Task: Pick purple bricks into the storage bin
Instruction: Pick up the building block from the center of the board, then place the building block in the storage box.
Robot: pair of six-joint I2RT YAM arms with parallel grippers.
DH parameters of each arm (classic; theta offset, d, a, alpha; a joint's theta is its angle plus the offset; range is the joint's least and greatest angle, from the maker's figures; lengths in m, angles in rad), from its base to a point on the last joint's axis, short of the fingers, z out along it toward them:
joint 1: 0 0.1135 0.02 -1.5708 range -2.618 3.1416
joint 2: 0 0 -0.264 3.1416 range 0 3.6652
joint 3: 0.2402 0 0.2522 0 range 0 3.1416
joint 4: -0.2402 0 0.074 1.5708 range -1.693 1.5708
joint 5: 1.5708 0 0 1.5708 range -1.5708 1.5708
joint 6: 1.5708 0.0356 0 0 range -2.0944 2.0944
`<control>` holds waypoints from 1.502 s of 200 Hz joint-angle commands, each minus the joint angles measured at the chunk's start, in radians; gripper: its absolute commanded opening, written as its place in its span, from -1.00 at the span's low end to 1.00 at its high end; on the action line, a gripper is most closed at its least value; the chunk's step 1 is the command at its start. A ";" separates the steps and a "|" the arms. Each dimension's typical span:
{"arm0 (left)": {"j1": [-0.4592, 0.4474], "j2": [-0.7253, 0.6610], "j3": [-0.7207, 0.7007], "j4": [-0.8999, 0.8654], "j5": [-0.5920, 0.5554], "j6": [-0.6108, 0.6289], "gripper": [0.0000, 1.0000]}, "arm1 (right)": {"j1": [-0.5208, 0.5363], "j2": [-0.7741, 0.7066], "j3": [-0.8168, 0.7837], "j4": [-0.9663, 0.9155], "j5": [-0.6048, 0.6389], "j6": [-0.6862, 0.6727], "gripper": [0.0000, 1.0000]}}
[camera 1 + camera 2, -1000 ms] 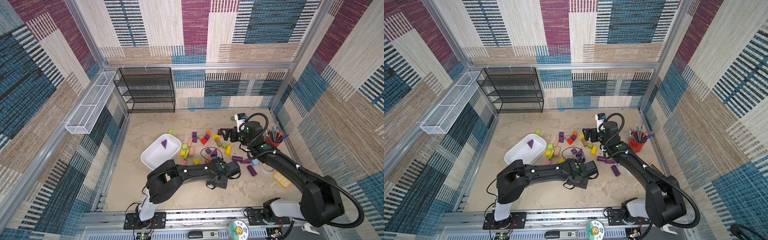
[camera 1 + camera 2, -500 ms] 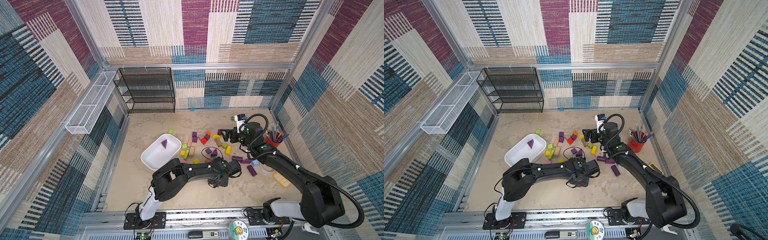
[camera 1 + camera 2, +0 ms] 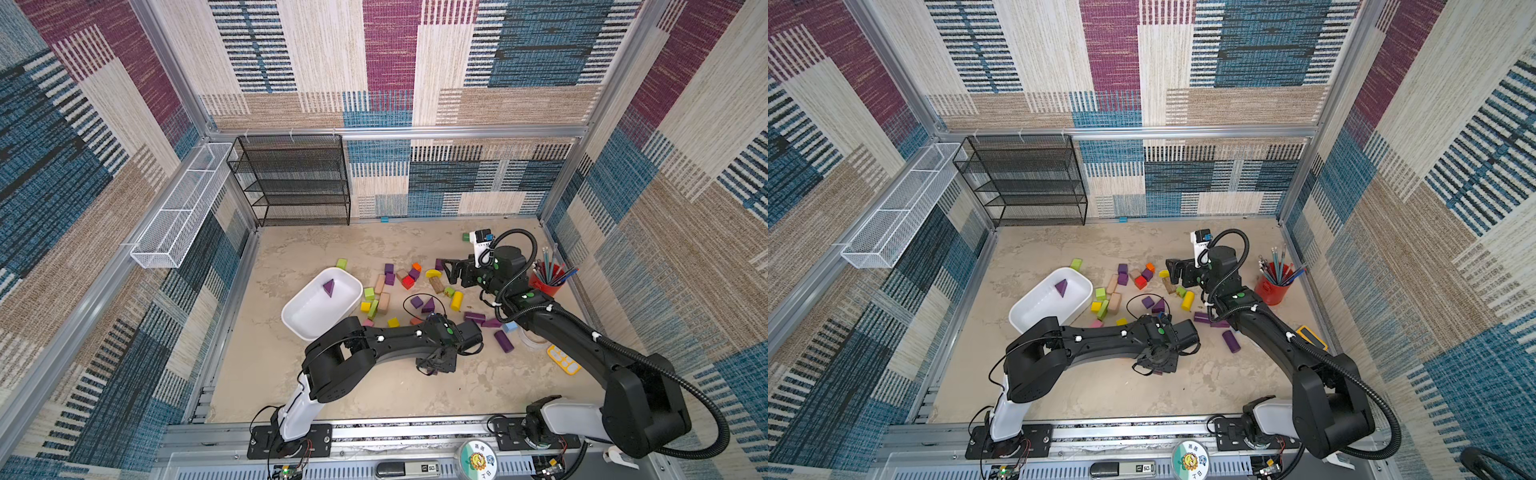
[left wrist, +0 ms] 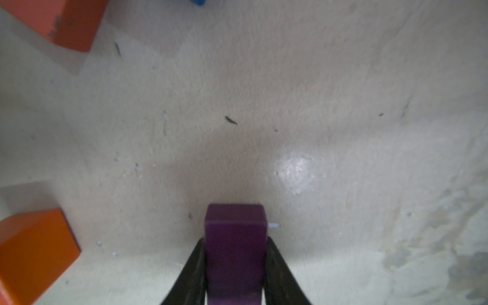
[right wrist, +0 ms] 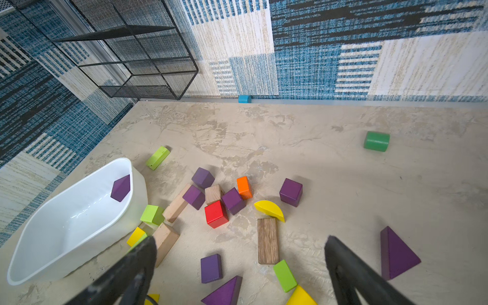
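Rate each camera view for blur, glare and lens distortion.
Left wrist view: soft throughout, gripped purple brick included, glare patch on the table. Right wrist view: sharp, sheen inside the storage bin, the hand's near fingers soft. Both top views: sharp, evenly lit, walls splayed by the wide lens.

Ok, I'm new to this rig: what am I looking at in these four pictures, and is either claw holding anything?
Two black robot arms work on a beige table. The two wide pictures come from two overhead cameras; the two close ones from a camera on each wrist. Coloured wooden blocks lie scattered beside the white storage bin, which holds one purple wedge. The left gripper is closed on a purple brick, seen in its wrist view. The right gripper is open and empty above the blocks.
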State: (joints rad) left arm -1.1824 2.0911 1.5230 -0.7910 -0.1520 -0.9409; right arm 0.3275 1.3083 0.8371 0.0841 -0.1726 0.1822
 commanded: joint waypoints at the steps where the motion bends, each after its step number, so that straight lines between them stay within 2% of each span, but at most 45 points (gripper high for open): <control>1: 0.000 0.000 0.004 -0.021 -0.009 0.036 -0.36 | 0.002 -0.005 -0.005 0.047 0.020 -0.004 0.99; 19: 0.004 -0.002 0.019 -0.035 -0.020 0.057 -0.39 | 0.001 -0.003 -0.009 0.052 0.029 -0.005 0.99; 32: 0.009 -0.006 0.025 -0.040 -0.021 0.075 -0.50 | 0.002 -0.006 -0.012 0.058 0.036 -0.004 0.99; 123: 0.070 -0.096 0.032 -0.087 0.001 0.160 -0.47 | 0.001 0.014 -0.015 0.085 0.035 -0.003 0.99; 222: 0.223 -0.236 -0.015 -0.107 -0.004 0.215 -0.48 | 0.001 0.021 -0.032 0.108 0.042 -0.007 0.99; 300: 0.398 -0.356 -0.044 -0.134 -0.001 0.256 -0.47 | 0.001 0.054 -0.030 0.113 0.045 -0.013 0.99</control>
State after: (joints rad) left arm -0.8223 1.7664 1.4849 -0.8974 -0.1501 -0.7292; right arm 0.3279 1.3540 0.8055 0.1604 -0.1345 0.1787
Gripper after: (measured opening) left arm 0.342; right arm 0.995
